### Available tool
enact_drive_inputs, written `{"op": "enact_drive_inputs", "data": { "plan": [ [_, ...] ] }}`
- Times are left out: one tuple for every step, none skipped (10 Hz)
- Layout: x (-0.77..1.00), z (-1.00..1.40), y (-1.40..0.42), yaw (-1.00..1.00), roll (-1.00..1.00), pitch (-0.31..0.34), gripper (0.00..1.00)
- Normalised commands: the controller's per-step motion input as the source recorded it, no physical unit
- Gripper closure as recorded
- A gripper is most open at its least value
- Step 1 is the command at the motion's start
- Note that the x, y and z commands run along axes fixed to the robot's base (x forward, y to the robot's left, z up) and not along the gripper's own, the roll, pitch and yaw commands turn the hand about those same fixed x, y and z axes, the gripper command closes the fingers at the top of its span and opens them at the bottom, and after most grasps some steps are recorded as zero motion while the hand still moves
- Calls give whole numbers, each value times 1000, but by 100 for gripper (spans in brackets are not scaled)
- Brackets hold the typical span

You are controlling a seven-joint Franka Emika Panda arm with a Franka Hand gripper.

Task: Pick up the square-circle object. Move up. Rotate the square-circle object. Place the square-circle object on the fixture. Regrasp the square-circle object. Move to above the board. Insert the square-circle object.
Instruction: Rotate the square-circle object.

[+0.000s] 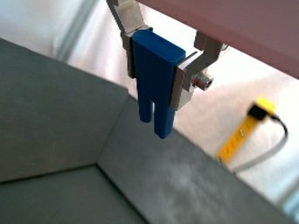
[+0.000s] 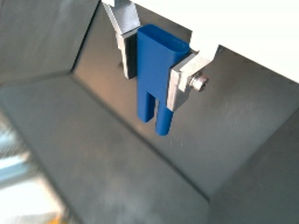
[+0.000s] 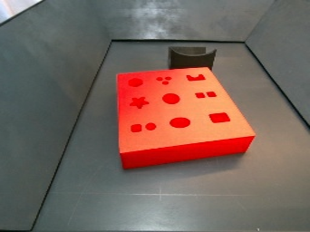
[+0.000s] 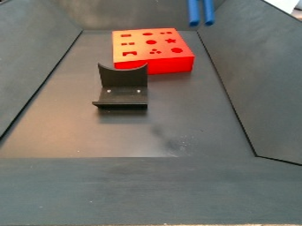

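- Gripper [image 1: 163,72] up high, well above the floor; its 2 silver fingers [image 2: 122,42] closed on the blue peg [image 1: 155,83], visible in both wrist views.
- Peg hangs down past the fingertips, 2 prongs at its lower end.
- In a side view only the peg's lower end [image 4: 200,11] shows at the top edge, behind the red board [image 4: 154,50].
- Fixture [image 4: 122,86] stands on the floor in front of the board, w/ nothing on it.
- Yellow cable [image 1: 247,131] lies outside the bin wall.

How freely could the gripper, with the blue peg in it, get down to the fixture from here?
Probably yes. The gripper, shut on the square-circle object, is raised high over the bin. The fixture stands alone on open floor, apart from the board, nothing on it.
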Motion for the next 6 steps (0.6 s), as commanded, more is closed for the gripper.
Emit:
{"op": "enact_drive_inputs", "data": {
  "plan": [
    [-86,17,64,-1000,-959,-17,100],
    [-102,31,47,-1000,-952,13,100],
    [-42,18,33,-1000,-937,87,100],
    [6,-9,22,-1000,-925,145,100],
    [8,2,17,-1000,-915,222,100],
    [-11,21,15,-1000,-913,258,100]
  ]
}}
